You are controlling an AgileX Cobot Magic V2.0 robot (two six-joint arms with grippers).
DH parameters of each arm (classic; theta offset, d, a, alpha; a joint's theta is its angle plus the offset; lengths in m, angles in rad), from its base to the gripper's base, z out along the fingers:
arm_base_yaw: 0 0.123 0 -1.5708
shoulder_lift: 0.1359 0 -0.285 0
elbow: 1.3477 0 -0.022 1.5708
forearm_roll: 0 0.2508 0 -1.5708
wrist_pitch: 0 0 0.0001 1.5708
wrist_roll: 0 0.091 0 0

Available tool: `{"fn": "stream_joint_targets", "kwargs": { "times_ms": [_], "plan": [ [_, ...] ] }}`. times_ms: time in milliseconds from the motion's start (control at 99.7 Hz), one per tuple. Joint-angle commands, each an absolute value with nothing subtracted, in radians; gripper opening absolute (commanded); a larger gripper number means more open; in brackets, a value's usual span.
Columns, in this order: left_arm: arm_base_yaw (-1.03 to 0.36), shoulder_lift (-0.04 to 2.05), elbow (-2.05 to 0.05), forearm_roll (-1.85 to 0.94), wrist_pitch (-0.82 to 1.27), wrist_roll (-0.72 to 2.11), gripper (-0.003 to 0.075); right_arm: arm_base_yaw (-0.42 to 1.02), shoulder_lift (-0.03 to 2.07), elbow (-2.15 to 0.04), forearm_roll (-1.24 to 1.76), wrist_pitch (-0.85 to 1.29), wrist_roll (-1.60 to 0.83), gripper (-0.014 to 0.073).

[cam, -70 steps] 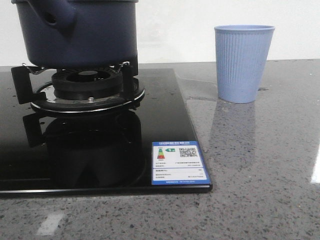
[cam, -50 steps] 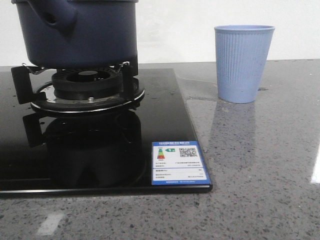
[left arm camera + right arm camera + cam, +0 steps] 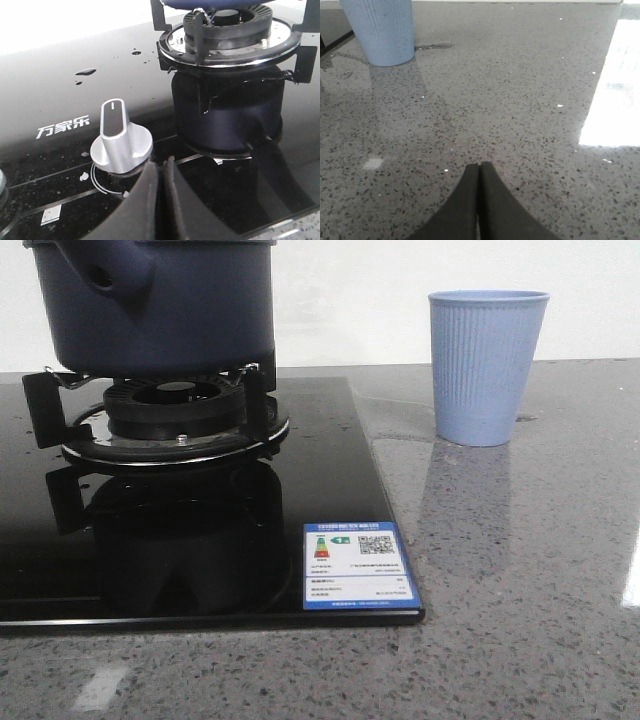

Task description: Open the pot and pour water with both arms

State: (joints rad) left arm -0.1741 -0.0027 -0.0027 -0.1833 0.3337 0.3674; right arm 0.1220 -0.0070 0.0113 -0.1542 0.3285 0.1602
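Observation:
The dark navy pot (image 3: 160,310) stands on the burner grate (image 3: 170,415) of the black glass stove, its stubby hollow handle (image 3: 105,270) towards me; its top is cut off by the frame. Only its underside edge shows in the left wrist view (image 3: 220,4). Water shows as droplets on the stove glass (image 3: 86,72) and a thin film on the counter by the cup (image 3: 434,46). My left gripper (image 3: 161,162) is shut and empty, low over the stove beside a silver knob (image 3: 120,137). My right gripper (image 3: 479,166) is shut and empty over the bare counter.
A light blue ribbed cup (image 3: 487,365) stands upright on the grey speckled counter right of the stove; it also shows in the right wrist view (image 3: 380,30). A blue energy label (image 3: 358,565) sits at the stove's front right corner.

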Motion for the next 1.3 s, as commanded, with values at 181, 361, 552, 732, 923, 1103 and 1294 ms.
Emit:
{"fn": "stream_joint_targets", "kwargs": {
  "times_ms": [181,361,552,732,923,1103,1294],
  "plan": [
    [-0.171,-0.026,0.01,-0.213,0.245,0.36,-0.002,0.127,-0.018,0.034,-0.155,0.22,0.154,-0.0068],
    [-0.173,-0.026,0.01,-0.697,0.089,0.36,-0.002,0.127,-0.018,0.034,0.0,-0.02,0.164,-0.0068],
    [-0.173,-0.026,0.01,-0.868,0.042,0.36,-0.002,0.127,-0.018,0.034,0.129,-0.127,0.164,-0.0068],
    [-0.173,-0.026,0.01,-1.115,0.042,0.36,-0.002,0.127,-0.018,0.034,0.139,-0.238,0.164,-0.0068],
    [-0.173,-0.026,0.008,-1.237,0.032,0.36,-0.002,0.127,-0.018,0.005,0.196,-0.219,0.177,-0.0068],
    [-0.175,-0.026,-0.04,-1.205,0.079,0.372,-0.002,0.127,-0.018,-0.137,0.197,0.018,0.175,-0.0068],
    [-0.175,0.067,-0.211,-1.005,0.255,0.372,-0.002,0.127,0.021,-0.346,0.165,0.387,0.175,-0.0068]
  ]
}}
